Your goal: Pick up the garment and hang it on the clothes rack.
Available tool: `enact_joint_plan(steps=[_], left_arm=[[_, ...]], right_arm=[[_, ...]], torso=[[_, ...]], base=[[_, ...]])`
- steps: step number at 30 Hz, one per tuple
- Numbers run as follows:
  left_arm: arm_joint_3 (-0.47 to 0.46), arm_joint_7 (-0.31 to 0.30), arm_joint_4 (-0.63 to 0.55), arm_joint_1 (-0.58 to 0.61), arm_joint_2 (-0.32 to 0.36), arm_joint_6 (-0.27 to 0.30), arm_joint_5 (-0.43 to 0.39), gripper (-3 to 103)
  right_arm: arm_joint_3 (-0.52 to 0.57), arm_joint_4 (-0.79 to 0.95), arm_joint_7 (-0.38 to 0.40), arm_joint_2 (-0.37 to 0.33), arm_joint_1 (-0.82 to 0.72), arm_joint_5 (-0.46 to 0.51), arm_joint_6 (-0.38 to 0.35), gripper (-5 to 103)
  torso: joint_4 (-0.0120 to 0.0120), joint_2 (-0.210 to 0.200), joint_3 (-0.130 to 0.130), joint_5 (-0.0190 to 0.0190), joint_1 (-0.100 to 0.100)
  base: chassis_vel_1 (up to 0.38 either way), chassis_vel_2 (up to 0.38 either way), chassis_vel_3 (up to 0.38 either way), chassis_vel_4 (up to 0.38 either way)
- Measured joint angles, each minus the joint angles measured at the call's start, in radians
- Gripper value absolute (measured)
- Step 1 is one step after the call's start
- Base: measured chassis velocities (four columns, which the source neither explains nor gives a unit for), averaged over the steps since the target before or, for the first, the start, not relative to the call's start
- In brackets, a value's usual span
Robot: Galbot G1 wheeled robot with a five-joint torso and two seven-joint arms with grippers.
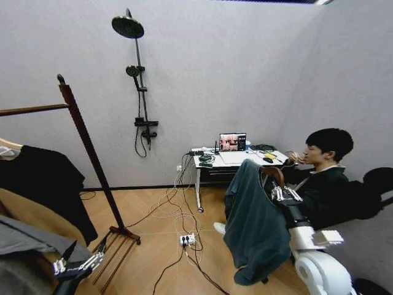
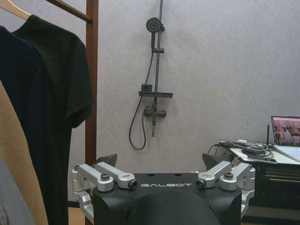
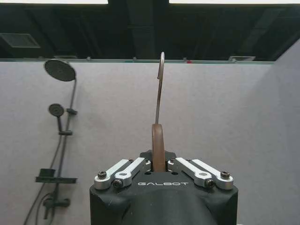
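The garment (image 1: 253,224), dark teal-blue, hangs from a wooden hanger (image 3: 158,143) whose metal hook (image 3: 160,84) points straight up. My right gripper (image 1: 284,193) is shut on the hanger's neck at the right of the head view; the right wrist view shows that gripper (image 3: 158,163) closed around the wood. The clothes rack (image 1: 83,138) stands at the far left, well apart from the garment, and its post (image 2: 92,84) rises close ahead in the left wrist view. My left gripper (image 1: 81,253) waits beside the hanging clothes, and the left wrist view shows it (image 2: 159,161) open and holding nothing.
A black T-shirt (image 2: 51,112), a tan garment (image 1: 31,218) and a grey one (image 1: 24,243) hang on the rack. A desk (image 1: 236,161) with a laptop stands by the back wall. A shower fixture (image 1: 140,80) is on the wall. Cables and a power strip (image 1: 186,239) lie on the floor.
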Motion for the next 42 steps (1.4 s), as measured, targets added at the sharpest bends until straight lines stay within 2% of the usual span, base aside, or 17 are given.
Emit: enact_joint_plan(steps=[1,4,20,35,42], left_arm=[[0.0,0.0,0.0,0.0,0.0,0.0,0.0,100],[0.0,0.0,0.0,0.0,0.0,0.0,0.0,100],[0.0,0.0,0.0,0.0,0.0,0.0,0.0,100],[0.0,0.0,0.0,0.0,0.0,0.0,0.0,100],[0.0,0.0,0.0,0.0,0.0,0.0,0.0,100]], right_arm=[[-0.016,-0.019,-0.019,-0.032,0.029,0.01,0.002,10],[-0.046,-0.039,-0.029,-0.072,0.082,0.019,-0.002,10],[-0.064,-0.104,-0.028,-0.095,0.128,0.028,-0.001,10],[-0.159,-0.193,-0.03,-0.084,0.24,0.028,0.004,10],[-0.166,-0.185,-0.029,-0.089,0.253,0.027,-0.013,10]], torso=[[0.0,0.0,0.0,0.0001,0.0],[0.0004,0.0,0.0,0.0,0.0],[-0.0002,0.0,0.0,0.0001,0.0],[0.0001,0.0,0.0,0.0,0.0],[0.0,0.0,0.0,0.0,0.0]], base=[[0.0,0.0,0.0,0.0],[0.0,0.0,0.0,0.0],[0.0,0.0,0.0,0.0],[0.064,0.066,0.07,0.065],[0.108,0.108,0.111,0.107]])
